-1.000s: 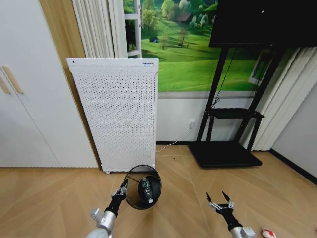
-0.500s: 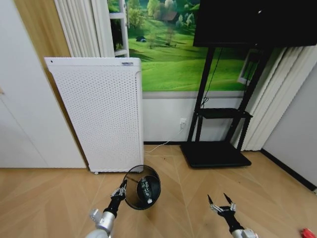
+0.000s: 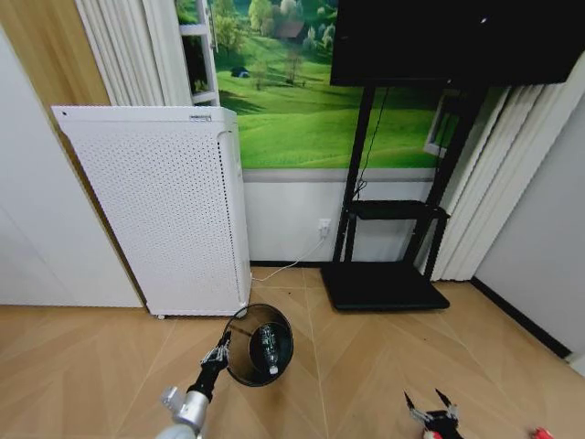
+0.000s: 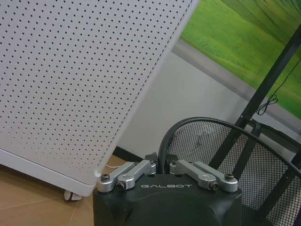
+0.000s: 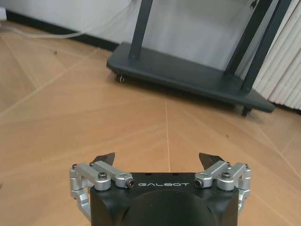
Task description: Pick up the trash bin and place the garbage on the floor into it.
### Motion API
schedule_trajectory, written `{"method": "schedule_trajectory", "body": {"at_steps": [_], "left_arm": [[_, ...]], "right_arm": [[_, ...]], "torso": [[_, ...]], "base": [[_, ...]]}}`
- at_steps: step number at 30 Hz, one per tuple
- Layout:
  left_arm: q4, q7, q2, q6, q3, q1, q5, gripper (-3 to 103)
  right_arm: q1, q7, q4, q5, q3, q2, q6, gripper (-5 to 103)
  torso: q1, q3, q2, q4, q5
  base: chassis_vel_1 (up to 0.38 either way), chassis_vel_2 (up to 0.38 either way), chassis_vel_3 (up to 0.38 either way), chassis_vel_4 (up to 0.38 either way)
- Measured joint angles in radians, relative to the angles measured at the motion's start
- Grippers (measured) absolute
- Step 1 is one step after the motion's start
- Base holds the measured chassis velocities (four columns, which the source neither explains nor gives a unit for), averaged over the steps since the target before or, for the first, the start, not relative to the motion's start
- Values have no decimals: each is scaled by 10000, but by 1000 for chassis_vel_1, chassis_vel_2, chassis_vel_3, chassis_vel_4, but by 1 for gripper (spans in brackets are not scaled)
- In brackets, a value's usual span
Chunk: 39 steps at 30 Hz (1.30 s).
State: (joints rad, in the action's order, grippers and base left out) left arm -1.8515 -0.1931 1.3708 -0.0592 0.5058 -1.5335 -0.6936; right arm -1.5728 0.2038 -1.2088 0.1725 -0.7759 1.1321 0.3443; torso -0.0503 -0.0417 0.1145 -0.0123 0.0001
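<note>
The black wire-mesh trash bin hangs above the floor in the head view, tilted so its mouth faces the camera. A clear bottle with a green label lies inside it. My left gripper is shut on the bin's rim, at its left side. My right gripper stands open and empty low at the right, with a red and white piece of garbage showing at its base. A small red piece of garbage lies on the floor at the bottom right corner.
A tall white perforated appliance stands against the wall behind the bin. A black TV stand on castors with its screen stands at the right, a cable running to the wall. Curtains hang at far right.
The whole head view has shifted left, so the camera has turned right. The bin stays held in my left gripper. My right gripper now sits lower in the picture.
</note>
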Motion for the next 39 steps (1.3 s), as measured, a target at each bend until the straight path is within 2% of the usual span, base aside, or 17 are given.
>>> {"method": "schedule_trajectory", "body": {"at_steps": [4, 12, 16, 22, 24, 25, 27, 30, 32, 33, 36, 37, 39], "left_arm": [[44, -58, 40, -26, 9, -10, 0, 7], [34, -71, 137, -37, -51, -8, 84, 7], [-1, -70, 135, -37, -52, -3, 94, 7], [-3, -66, 86, -38, -47, 34, 143, 7], [69, -96, 24, -108, -64, 116, 467, 7], [69, -96, 24, -108, -64, 116, 467, 7], [57, -108, 37, -127, -126, 132, 566, 7], [37, -108, 42, -133, -145, 130, 592, 7], [11, -127, 45, -148, -151, 119, 598, 7], [11, -127, 45, -148, -151, 119, 598, 7], [11, -146, 33, -161, -132, 104, 597, 7], [11, -146, 33, -161, -132, 104, 597, 7], [11, -161, 12, -165, -115, 83, 593, 7]], "right_arm": [[149, 31, 586, -120, -34, -272, -124, 93], [545, -106, 1410, -482, 23, -417, -776, 85], [514, -53, 1472, -529, 61, -339, -956, 90], [497, 104, 1557, -643, 74, -251, -1026, 87], [499, 222, 1568, -746, 87, -201, -1169, 80], [499, 222, 1568, -746, 87, -201, -1169, 80], [623, 236, 1733, -906, 120, -76, -1269, 69], [668, 237, 1785, -1010, 122, -26, -1303, 63], [742, 266, 1874, -1192, 112, 35, -1310, 52], [742, 266, 1874, -1192, 112, 35, -1310, 52], [795, 260, 1914, -1257, 112, 70, -1315, 37], [795, 260, 1914, -1257, 112, 70, -1315, 37], [811, 260, 1921, -1269, 112, 61, -1314, 25]], "torso": [[0, 0, 0, 1, -1], [0, 0, 0, 3, 0], [0, 0, 1, 2, 0], [0, 0, 0, 1, 0], [1, 0, 0, 2, -2], [1, 0, 0, 2, -2], [1, 0, 0, 1, -1], [1, 0, 0, 1, -1], [1, 0, 0, 2, -2], [1, 0, 0, 2, -2], [1, 0, 0, 2, -3], [1, 0, 0, 2, -3], [1, 0, 0, 3, -2]], "base": [[22, 9, -28, -21], [0, 0, 0, 0], [0, 0, 0, 0], [0, 0, 0, 0], [0, 0, 0, 0], [0, 0, 0, 0], [0, 0, 0, 0], [0, 0, 0, 0], [0, 0, 0, 0], [0, 0, 0, 0], [0, 0, 0, 0], [0, 0, 0, 0], [0, 0, 0, 0]]}}
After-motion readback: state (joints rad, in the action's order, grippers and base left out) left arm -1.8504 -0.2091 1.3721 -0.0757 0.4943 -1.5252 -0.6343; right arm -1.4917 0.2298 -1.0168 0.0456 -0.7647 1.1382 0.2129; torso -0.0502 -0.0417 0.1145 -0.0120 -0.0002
